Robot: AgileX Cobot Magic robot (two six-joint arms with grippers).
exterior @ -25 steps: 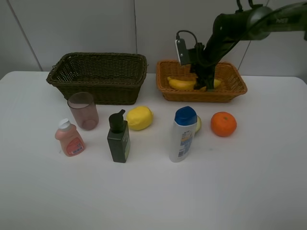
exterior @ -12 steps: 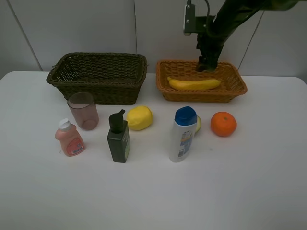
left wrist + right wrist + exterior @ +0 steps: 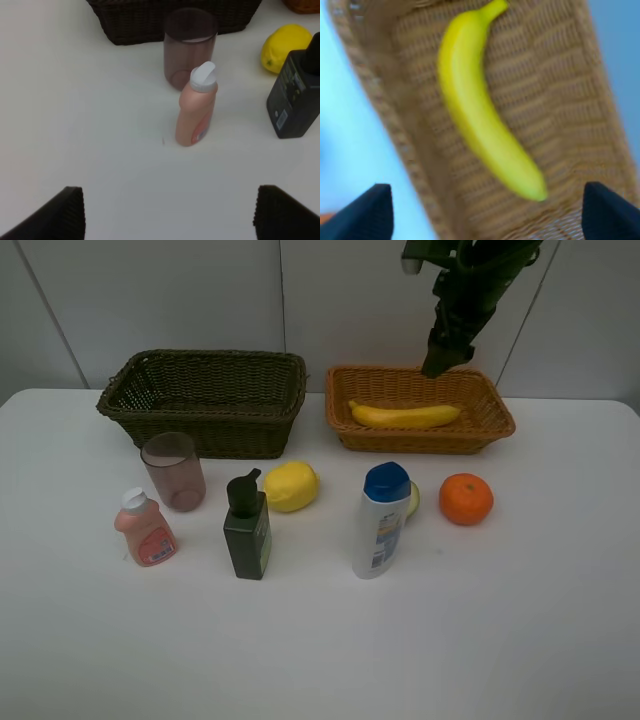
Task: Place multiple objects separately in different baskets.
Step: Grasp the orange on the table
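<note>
The banana (image 3: 405, 416) lies loose in the shallow light orange-brown basket (image 3: 497, 426). My right gripper (image 3: 438, 366) hangs open well above that basket; in the right wrist view its fingertips (image 3: 366, 212) stand wide apart over the banana (image 3: 485, 110). On the table stand the pinkish cup (image 3: 173, 470), small pink bottle (image 3: 146, 531), dark green pump bottle (image 3: 247, 532), lemon (image 3: 291, 486), white blue-capped bottle (image 3: 382, 522) and orange (image 3: 466, 499). The avocado (image 3: 413, 498) peeks out behind the white bottle. My left gripper (image 3: 172, 215) is open, short of the pink bottle (image 3: 196, 115).
The deeper dark basket (image 3: 200, 436) stands at the back left with nothing showing inside it. The left wrist view also shows the cup (image 3: 190, 47), lemon (image 3: 286, 47) and pump bottle (image 3: 297, 100). Bare white table stretches in front of the row of objects.
My right gripper has let go of the banana and risen out of the light basket. The banana stays lying in it. Nothing else has moved.
</note>
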